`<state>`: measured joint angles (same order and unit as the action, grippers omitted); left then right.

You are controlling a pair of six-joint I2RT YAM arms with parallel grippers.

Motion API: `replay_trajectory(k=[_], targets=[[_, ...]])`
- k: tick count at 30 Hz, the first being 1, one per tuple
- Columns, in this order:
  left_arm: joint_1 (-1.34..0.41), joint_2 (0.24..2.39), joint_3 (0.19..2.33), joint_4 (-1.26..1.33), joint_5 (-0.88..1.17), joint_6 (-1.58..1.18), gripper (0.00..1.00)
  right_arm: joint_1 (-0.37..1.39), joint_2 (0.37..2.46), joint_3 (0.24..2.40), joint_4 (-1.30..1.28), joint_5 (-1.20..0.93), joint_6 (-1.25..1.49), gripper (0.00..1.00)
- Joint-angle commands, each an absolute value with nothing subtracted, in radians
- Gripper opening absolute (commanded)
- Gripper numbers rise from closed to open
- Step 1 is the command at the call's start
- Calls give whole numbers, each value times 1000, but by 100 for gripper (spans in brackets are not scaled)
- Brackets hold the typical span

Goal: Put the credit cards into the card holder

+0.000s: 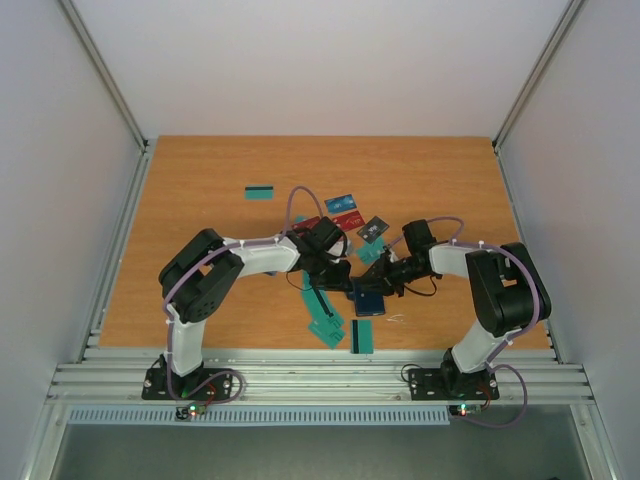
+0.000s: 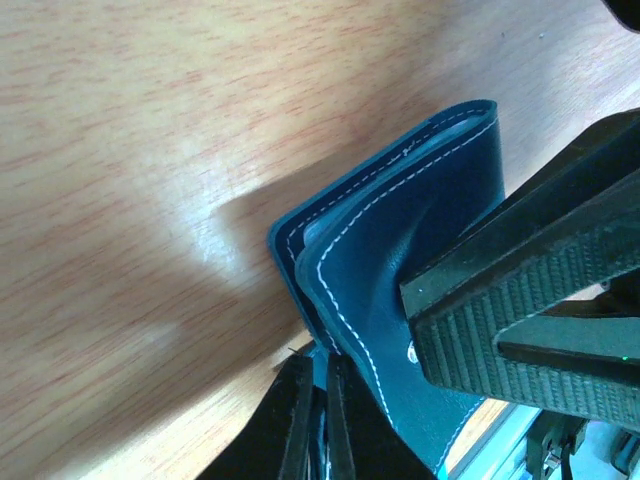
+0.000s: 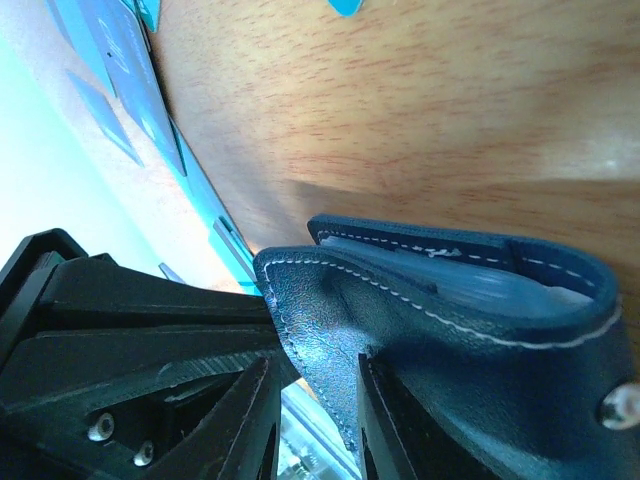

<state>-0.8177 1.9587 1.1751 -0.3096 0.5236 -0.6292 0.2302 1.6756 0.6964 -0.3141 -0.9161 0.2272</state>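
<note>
Holder (image 1: 368, 301): navy with white stitching, at mid-table between the two arms' tools, nearer the front edge than the back.
Axis: from above, its long side runs near to far. In the wrist views it sits tilted, covers parted in a narrow V, fold on one side and open edges on the other.
Right gripper (image 1: 388, 280): clenched on one cover, with fingers (image 3: 250, 420) on either side of the stitched edge.
Left gripper (image 1: 340, 272): both fingertips are at the holder's edge. They are nearly shut, pinching a cover.
Cards (image 1: 326, 328): teal ones just near-left of the holder, and one (image 1: 362, 336) at the front edge. Red, blue and grey ones (image 1: 347, 219) lie just beyond the arms' tools. A lone teal one (image 1: 260, 192) lies far left.
Room: bare wood of the table (image 1: 200, 200) spreads to the left, the far side and the right.
</note>
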Motion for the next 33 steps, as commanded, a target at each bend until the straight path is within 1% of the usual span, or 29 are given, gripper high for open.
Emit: replay_trajectory(k=[1, 6, 15, 19, 24, 26, 29, 33], targets=[[-821, 1918, 1237, -395, 533, -644, 5, 239, 1699, 689, -345, -760, 202, 24], [-822, 1902, 1266, -496, 502, -635, 5, 239, 1693, 707, -384, -705, 197, 24], [-838, 1983, 1391, -567, 591, -611, 6, 239, 1679, 726, -387, -681, 204, 25], [-858, 2049, 1466, -630, 600, -592, 9, 239, 1677, 737, -394, -677, 212, 24], [-870, 2104, 1494, -631, 619, -596, 13, 238, 1671, 740, -402, -671, 223, 24], [-870, 2116, 1495, -622, 627, -603, 15, 235, 1670, 741, -402, -671, 227, 24], [-870, 2133, 1495, -611, 631, -617, 22, 233, 1670, 740, -400, -681, 229, 24], [-870, 2161, 1516, -625, 619, -628, 28, 228, 1655, 735, -403, -695, 230, 24]])
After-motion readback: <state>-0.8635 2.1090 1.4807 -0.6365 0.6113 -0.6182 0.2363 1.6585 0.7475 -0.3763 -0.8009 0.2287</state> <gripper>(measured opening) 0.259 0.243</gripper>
